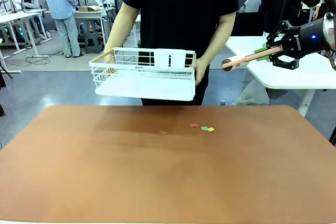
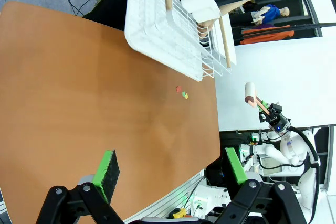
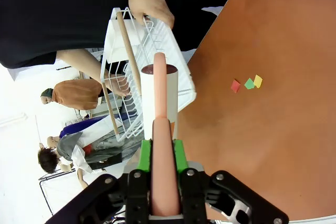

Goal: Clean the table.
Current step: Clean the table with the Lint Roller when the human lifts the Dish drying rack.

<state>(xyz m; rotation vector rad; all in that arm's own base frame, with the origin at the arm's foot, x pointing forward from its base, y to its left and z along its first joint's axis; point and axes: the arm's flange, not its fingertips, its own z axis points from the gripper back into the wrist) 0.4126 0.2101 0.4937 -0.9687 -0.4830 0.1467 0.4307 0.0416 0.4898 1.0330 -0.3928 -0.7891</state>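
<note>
The terracotta table [image 1: 105,171] carries three small paper scraps, red [image 1: 194,125], green [image 1: 204,128] and yellow [image 1: 211,129], near its far edge. My right gripper [image 1: 262,53] hovers beyond the table's far right corner, shut on the pink handle of a lint roller [image 1: 233,62]. In the right wrist view the gripper [image 3: 161,153] clamps that handle, and the white roll [image 3: 159,95] points toward the rack. The scraps [image 3: 245,83] lie right of it. My left gripper [image 2: 170,169] is open high above the table [image 2: 79,103], with nothing between its green pads [image 2: 107,169].
A person at the far side holds a white wire rack [image 1: 144,74] in both hands above the table's far edge; the rack [image 2: 168,30] also appears from the left wrist. A white-topped desk [image 1: 315,72] stands behind my right arm.
</note>
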